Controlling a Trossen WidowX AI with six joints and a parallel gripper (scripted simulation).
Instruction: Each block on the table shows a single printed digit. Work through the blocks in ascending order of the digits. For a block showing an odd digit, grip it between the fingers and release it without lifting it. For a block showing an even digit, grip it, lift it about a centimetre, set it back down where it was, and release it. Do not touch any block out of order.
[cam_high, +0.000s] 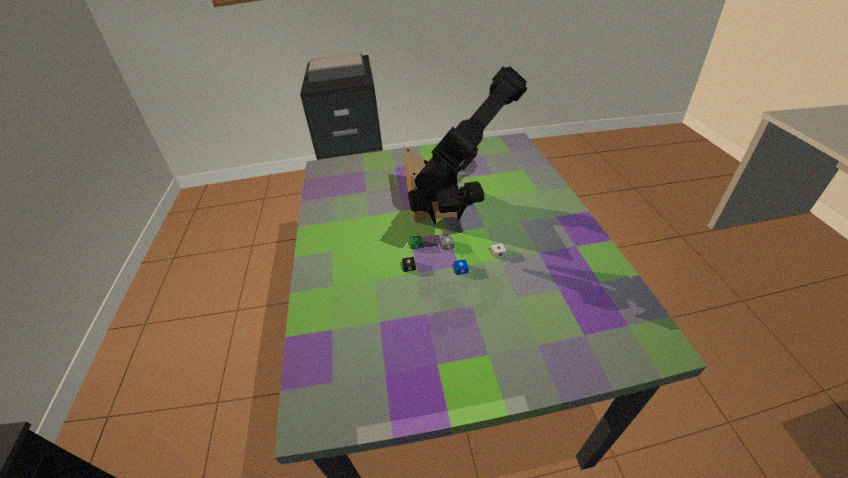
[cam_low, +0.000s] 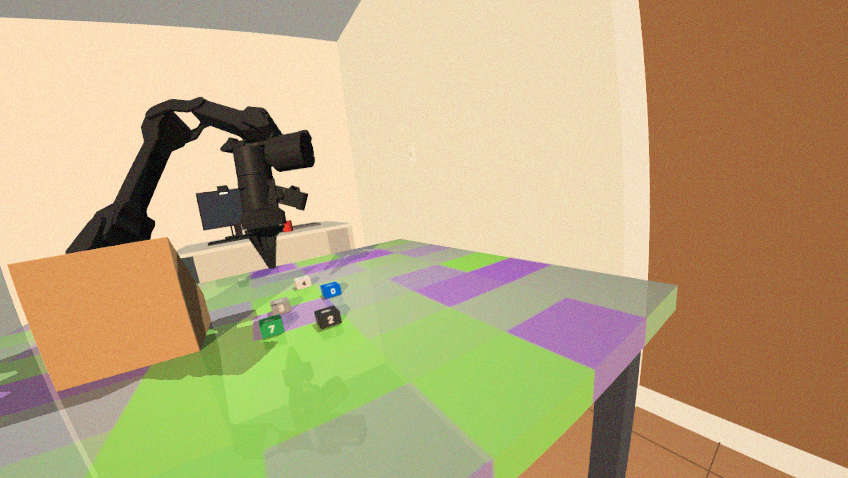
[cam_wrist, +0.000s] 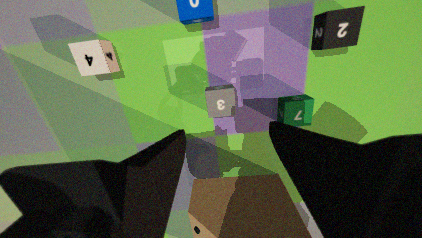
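My gripper is open and empty, raised above the table. In the wrist view its fingertips stand nearer than the grey 3 block, which rests on the table. The green 7 block shows just beyond the right fingertip. The blue 0 block, black 2 block and white 4 block also rest on the table, apart from one another.
A wooden box-like object stands on the patchwork table near the arm. The green 7 block and the grey 3 block are close neighbours. Shadows and faint reflections cross the table around the blocks.
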